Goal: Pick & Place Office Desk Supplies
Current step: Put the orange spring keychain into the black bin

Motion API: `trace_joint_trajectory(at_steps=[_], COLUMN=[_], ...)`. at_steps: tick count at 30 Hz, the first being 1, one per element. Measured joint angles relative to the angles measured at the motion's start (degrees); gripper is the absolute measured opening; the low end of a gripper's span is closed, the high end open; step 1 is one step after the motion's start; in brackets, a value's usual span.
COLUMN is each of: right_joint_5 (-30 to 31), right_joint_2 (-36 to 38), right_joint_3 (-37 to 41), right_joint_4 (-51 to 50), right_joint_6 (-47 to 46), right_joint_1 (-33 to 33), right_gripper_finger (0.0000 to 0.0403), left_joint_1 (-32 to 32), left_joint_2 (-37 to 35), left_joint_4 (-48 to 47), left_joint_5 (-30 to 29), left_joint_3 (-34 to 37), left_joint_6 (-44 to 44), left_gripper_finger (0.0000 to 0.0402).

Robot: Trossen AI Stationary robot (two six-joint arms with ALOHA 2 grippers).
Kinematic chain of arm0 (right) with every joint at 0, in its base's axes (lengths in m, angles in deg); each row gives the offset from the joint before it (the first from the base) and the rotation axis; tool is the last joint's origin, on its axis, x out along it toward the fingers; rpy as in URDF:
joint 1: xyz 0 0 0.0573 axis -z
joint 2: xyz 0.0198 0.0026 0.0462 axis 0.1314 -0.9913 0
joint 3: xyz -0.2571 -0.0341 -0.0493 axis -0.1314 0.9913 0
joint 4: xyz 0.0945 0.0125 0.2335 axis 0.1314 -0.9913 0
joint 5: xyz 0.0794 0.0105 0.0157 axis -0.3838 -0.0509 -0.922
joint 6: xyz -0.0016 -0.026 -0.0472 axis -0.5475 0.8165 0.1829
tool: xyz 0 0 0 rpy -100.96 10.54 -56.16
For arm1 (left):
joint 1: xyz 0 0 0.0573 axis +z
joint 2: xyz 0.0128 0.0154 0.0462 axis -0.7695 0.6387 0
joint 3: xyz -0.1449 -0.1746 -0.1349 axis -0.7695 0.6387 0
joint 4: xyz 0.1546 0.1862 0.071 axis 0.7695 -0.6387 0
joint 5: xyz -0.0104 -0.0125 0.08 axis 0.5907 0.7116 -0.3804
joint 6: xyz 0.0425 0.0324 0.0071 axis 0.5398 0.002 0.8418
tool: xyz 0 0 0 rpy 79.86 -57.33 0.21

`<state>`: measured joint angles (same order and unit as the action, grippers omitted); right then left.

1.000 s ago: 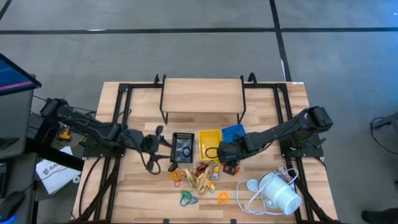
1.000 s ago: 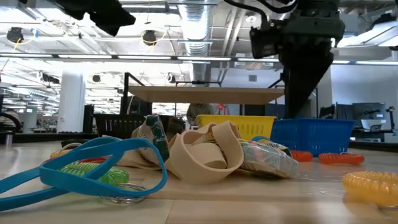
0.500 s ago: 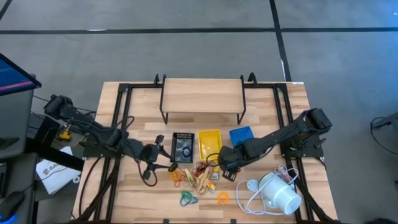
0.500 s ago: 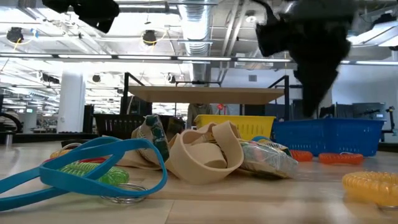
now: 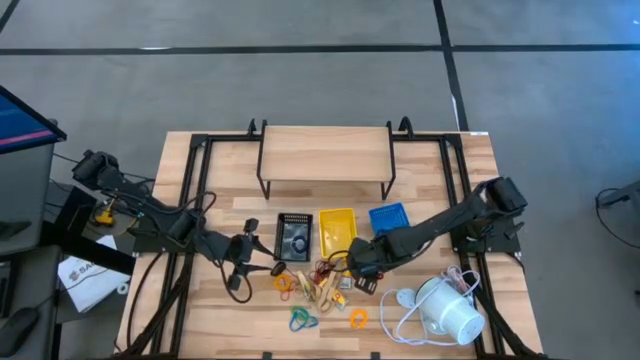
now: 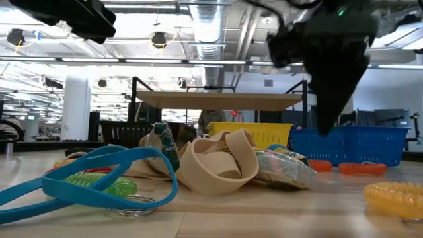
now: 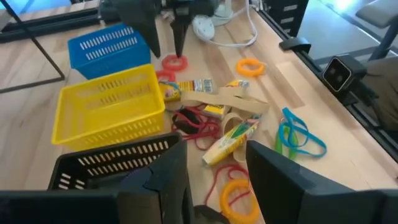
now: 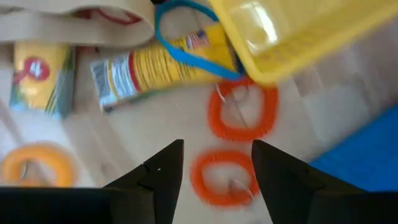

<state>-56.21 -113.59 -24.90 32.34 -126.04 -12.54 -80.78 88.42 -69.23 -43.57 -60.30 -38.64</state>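
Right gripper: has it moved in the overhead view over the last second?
Yes. The right gripper, open, has shifted from beside the yellow tray toward the table's near edge, now over the orange coils by the supply pile.

Grey floor (image 5: 300,80) with dark seams surrounds the wooden table (image 5: 420,310); bright ceiling lights (image 6: 39,63) and ducts (image 6: 210,26) hang beyond it.

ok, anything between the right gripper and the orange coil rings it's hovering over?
Nothing visible. The right gripper hangs open directly above the two orange coil rings, with bare wood around them. The yellow tray and blue tray sit off to the sides, clear of the drop.
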Motion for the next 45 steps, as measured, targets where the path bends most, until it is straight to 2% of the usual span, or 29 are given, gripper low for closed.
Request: trace_joint_trajectory(at_steps=[6, 12, 26, 29, 33, 34, 37, 39, 42, 45], right_joint_5=[-0.43, 2.14, 1.42, 0.26, -1.64, -1.46, -0.48, 2.25, 8.41, 15.19], right_joint_2=[-5.22, -4.79, -8.62, -8.70, -8.78, -8.79, -8.40, -7.42, -4.94, -1.12], right_joint_3=[0.01, -0.01, -0.28, -0.27, -0.29, -0.28, -0.28, -0.27, -2.45, -5.66], right_joint_4=[-1.37, -1.32, -2.72, -2.64, -2.18, -2.25, -3.05, -7.37, -17.81, -23.03], right_joint_6=[4.47, 5.07, 6.80, 6.80, 7.63, 8.72, 9.51, 9.79, 7.61, 6.10], right_joint_1=[3.58, 5.82, 8.93, 8.95, 8.93, 8.86, 8.84, 8.35, 7.66, 6.25], right_gripper_finger=[0.0187, 0.0187, 0.0184, 0.0153, 0.0038, 0.0023, 0.0013, 0.0007, 0.0005, 0.0003], left_joint_1=[0.00, 0.00, 0.00, 0.00, 0.00, 0.00, 0.00, 0.00, 0.00, 0.00], left_joint_2=[-0.22, -0.28, -0.31, -0.31, -0.31, -0.31, -0.31, -0.33, -0.33, -0.33], left_joint_4=[-0.33, -0.85, -0.94, -0.93, -0.91, -0.85, -0.18, 0.50, 0.81, 1.20], left_joint_5=[-0.07, -0.11, -0.15, -0.15, -0.15, -0.17, -0.17, -0.20, -0.24, -3.66], left_joint_3=[0.16, 0.16, 0.16, 0.16, 0.16, 0.16, 0.16, 0.15, 0.14, 0.14], left_joint_6=[-1.10, -2.75, -2.75, -2.75, -2.75, -2.75, -2.75, -2.77, -2.75, -2.75], left_gripper_finger=[0.0158, 0.0158, 0.0158, 0.0158, 0.0158, 0.0158, 0.0158, 0.0158, 0.0158, 0.0158])
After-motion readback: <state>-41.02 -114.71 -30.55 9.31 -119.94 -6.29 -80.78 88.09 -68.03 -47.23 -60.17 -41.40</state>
